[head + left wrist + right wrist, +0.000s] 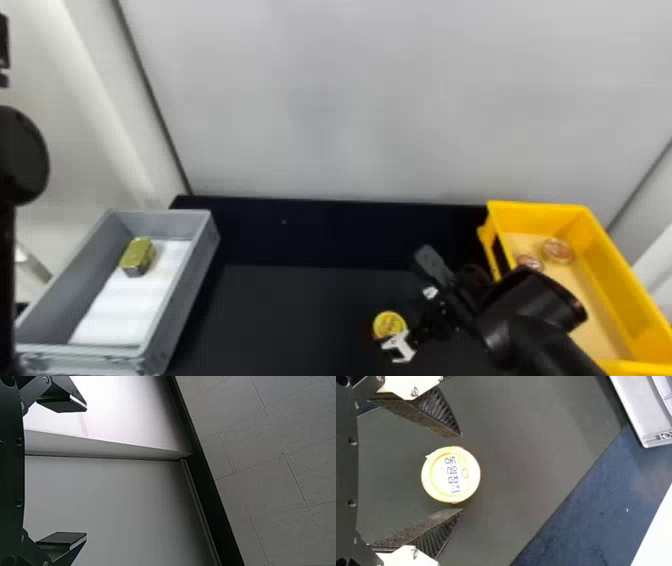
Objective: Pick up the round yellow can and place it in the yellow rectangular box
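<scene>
One yellow can (451, 475) sat ungrasped.
Right gripper (462, 473) straddled it, fingers parted; lift and placement in yellow box (601, 265) remained.

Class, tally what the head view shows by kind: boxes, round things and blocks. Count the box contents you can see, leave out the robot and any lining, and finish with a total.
Boxes: 2 (gray box, yellow box)
Round things: 3 (yellow can, larger-looking reddish disc, smaller-looking reddish disc)
Blocks: 1 (greenish-gold block)
Total: 6
</scene>
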You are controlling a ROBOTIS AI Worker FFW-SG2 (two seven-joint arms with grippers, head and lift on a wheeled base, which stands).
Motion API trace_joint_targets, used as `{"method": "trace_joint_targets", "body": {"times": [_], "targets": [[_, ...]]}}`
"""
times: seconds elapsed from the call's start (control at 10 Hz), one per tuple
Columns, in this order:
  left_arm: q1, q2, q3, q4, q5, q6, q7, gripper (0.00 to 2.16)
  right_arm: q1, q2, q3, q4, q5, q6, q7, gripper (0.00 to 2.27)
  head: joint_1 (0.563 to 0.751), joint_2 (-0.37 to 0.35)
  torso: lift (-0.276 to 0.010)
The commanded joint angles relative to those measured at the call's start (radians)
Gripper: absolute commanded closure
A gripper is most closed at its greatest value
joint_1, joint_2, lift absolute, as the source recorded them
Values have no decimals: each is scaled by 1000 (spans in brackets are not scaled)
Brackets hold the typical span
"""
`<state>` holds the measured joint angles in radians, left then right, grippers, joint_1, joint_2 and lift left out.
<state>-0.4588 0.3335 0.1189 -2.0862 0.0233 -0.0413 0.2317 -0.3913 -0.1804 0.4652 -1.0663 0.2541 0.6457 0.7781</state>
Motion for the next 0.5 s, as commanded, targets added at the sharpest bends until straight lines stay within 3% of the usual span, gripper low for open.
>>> {"method": "trace_joint_targets", "body": {"times": [0.0,0.3,0.4], "targets": [[-3,-1,-2,0,0,-2,0,137,-1,1,1,16,1,-13,0,130,663,54,-10],[-3,-2,-4,0,0,-3,0,137,-1,6,4,39,5,-27,-8,205,663,54,-10],[-1,-2,-4,0,1,-5,0,137,0,6,3,39,8,-27,-12,354,663,54,-10]]}}
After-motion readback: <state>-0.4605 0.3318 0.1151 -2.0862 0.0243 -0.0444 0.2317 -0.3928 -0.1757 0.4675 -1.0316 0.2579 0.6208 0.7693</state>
